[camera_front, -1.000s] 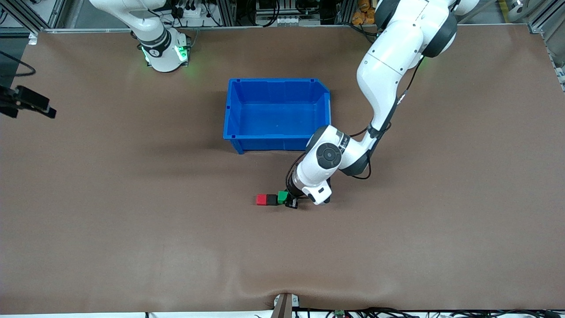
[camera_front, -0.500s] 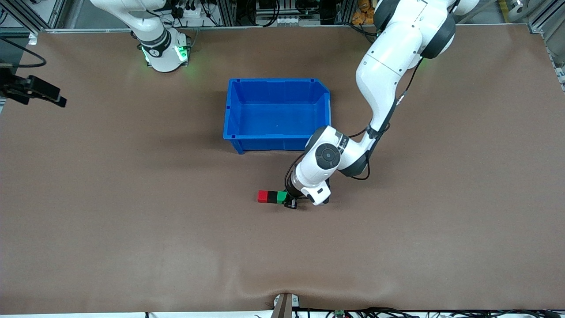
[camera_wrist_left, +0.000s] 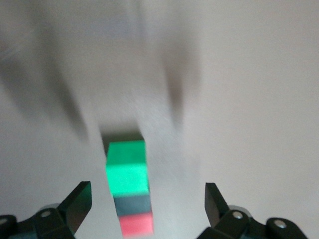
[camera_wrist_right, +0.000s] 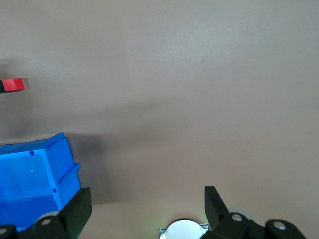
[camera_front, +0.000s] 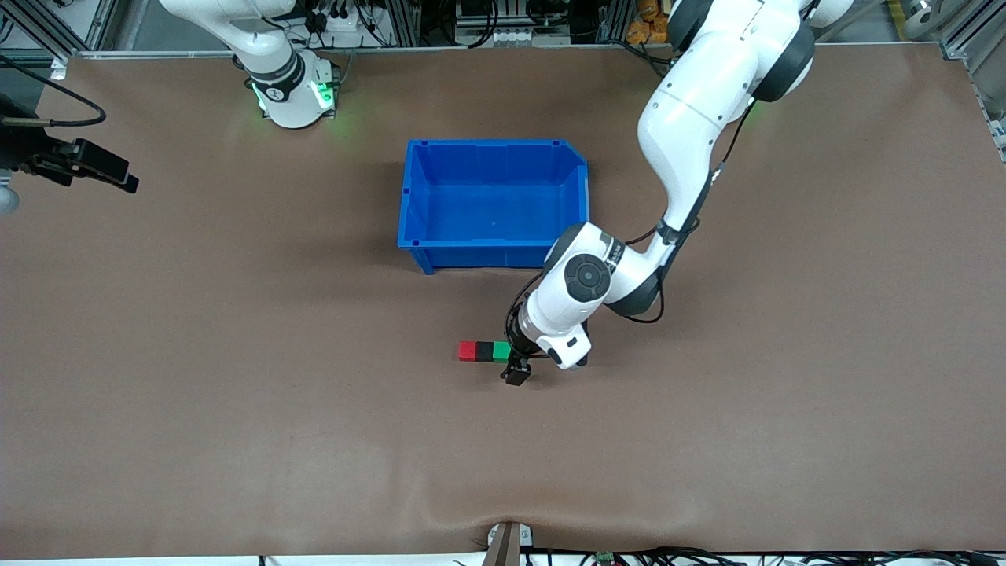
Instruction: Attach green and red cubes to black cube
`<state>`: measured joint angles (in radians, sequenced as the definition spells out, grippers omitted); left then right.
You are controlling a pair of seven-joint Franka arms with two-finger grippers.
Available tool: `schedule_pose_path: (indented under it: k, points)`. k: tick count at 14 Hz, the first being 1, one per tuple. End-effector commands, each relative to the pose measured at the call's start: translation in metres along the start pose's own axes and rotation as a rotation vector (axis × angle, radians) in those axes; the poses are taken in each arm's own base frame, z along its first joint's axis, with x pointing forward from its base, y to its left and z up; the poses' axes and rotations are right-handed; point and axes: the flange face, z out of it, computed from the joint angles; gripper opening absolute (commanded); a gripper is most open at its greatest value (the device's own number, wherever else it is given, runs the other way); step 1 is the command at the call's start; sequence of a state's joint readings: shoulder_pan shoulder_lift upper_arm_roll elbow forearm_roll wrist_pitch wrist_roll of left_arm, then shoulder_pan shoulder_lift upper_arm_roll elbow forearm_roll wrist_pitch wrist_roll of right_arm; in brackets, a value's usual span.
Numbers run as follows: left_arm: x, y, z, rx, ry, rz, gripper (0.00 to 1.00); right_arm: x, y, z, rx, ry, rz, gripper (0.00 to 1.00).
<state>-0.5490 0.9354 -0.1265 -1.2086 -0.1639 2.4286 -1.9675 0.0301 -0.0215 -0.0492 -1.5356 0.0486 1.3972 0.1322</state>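
Three small cubes lie joined in a row on the brown table, nearer to the front camera than the blue bin: the red cube (camera_front: 468,350) toward the right arm's end, the black cube (camera_front: 485,350) in the middle, the green cube (camera_front: 502,350) toward the left arm's end. The left wrist view shows the green cube (camera_wrist_left: 127,169), black cube (camera_wrist_left: 132,205) and red cube (camera_wrist_left: 136,225) between my left gripper's spread fingers. My left gripper (camera_front: 513,359) (camera_wrist_left: 147,195) hangs open over the green end, holding nothing. My right gripper (camera_front: 118,179) (camera_wrist_right: 147,196) waits open above the table's edge at the right arm's end.
An empty blue bin (camera_front: 493,250) (camera_wrist_right: 60,169) stands mid-table, farther from the front camera than the cubes, with the left arm's wrist beside its corner. The right arm's base (camera_front: 295,98) stands at the table's edge farthest from that camera.
My left gripper has opened and let go of the green cube, which now sits flush against the black one. The right gripper has drifted slightly inward over the table.
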Motion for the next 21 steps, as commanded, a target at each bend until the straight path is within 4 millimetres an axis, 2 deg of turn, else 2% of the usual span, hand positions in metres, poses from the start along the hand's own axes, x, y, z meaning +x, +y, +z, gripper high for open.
schedule_pose_path:
  k: [1, 4, 8, 9, 12, 14, 17, 21]
  points:
    - [0.017, 0.030, -0.087, -0.025, 0.044, 0.010, 1.00, 0.003, 0.003, 0.005, -0.015, 0.001, 0.023, 1.00]
    - [0.028, 0.038, -0.155, -0.010, 0.104, 0.117, 1.00, 0.004, 0.012, 0.000, -0.017, 0.002, 0.028, 1.00]
    - [0.083, 0.053, -0.254, 0.048, 0.169, 0.235, 1.00, 0.004, 0.015, 0.001, -0.015, -0.003, 0.036, 1.00]
    - [0.095, 0.052, -0.276, 0.068, 0.178, 0.245, 1.00, 0.004, 0.023, -0.001, -0.011, 0.002, 0.047, 1.00]
    - [0.135, 0.039, -0.347, 0.180, 0.193, 0.342, 1.00, 0.004, 0.026, -0.002, -0.008, 0.000, 0.050, 1.00]
    - [0.174, 0.032, -0.393, 0.227, 0.172, 0.416, 1.00, 0.004, 0.025, -0.002, -0.007, 0.000, 0.048, 1.00]
    - [0.233, 0.020, -0.441, 0.286, 0.133, 0.521, 1.00, 0.003, 0.019, -0.002, -0.006, 0.001, 0.036, 1.00]
    - [0.290, 0.006, -0.478, 0.335, 0.104, 0.672, 1.00, 0.001, 0.016, -0.003, -0.004, -0.002, 0.030, 1.00]
